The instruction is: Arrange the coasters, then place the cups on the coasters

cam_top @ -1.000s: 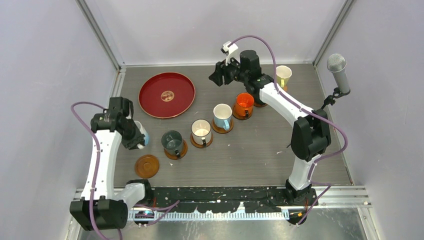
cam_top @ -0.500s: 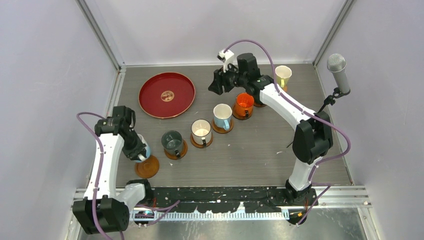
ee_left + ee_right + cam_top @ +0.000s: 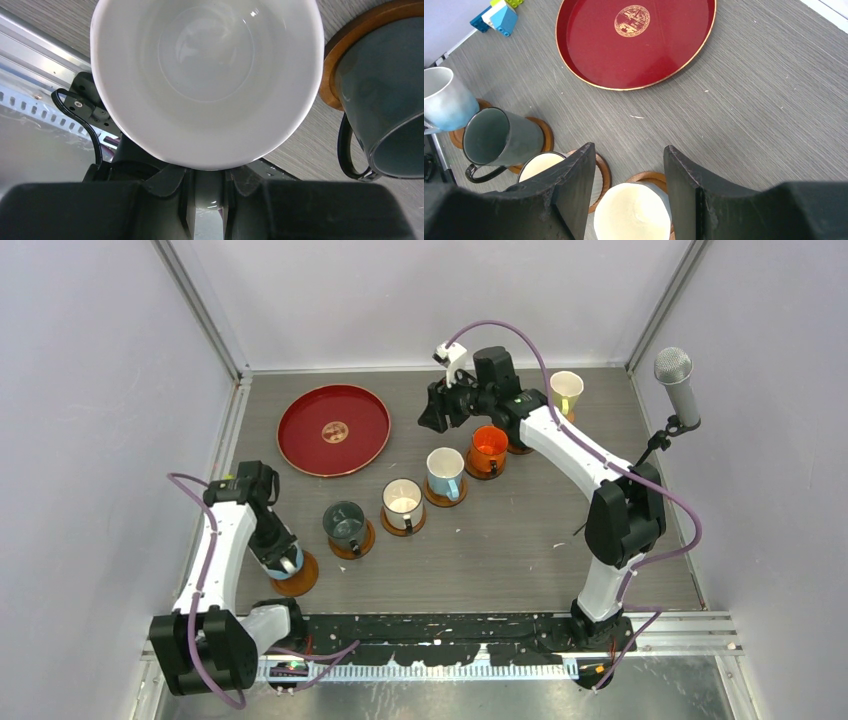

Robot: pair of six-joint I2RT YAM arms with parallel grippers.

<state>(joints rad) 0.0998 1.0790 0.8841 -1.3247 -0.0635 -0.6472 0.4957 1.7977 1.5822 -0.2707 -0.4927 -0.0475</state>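
at the near left corner of the grey, wood-grained table (image 3: 500, 540), we see the left gripper (image 3: 283, 562) clamped tight on a white mug (image 3: 207, 75). its black fingers (image 3: 170, 187) are pinched together with only a thin white sliver of the mug between them, at what looks to us like the handle. the mug is glossy ceramic, round-mouthed, white inside and shading to pale blue low on its outer wall in the right wrist view. it is over a flat round brown wooden coaster (image 3: 308, 576) and tipped a little; whether its base touches the wood we cannot tell. just beside it a dark grey-green mug (image 3: 345, 523) with a thin dark loop handle stands on a second coaster (image 3: 345, 55) of the same wood. farther along the diagonal row we find a cream mug (image 3: 402, 500), a light blue mug (image 3: 444, 470) and an orange mug (image 3: 488, 445), each on its own brown disc, and a pale yellow mug (image 3: 566, 390) stands near the far right corner. the red tray (image 3: 634, 40) is round and lacquer-smooth, with a thin gold rim and a gold emblem at its centre. the right gripper (image 3: 629, 150) hangs above the table between tray and row, its two matte black wedge-shaped jaws standing well apart with nothing between them.
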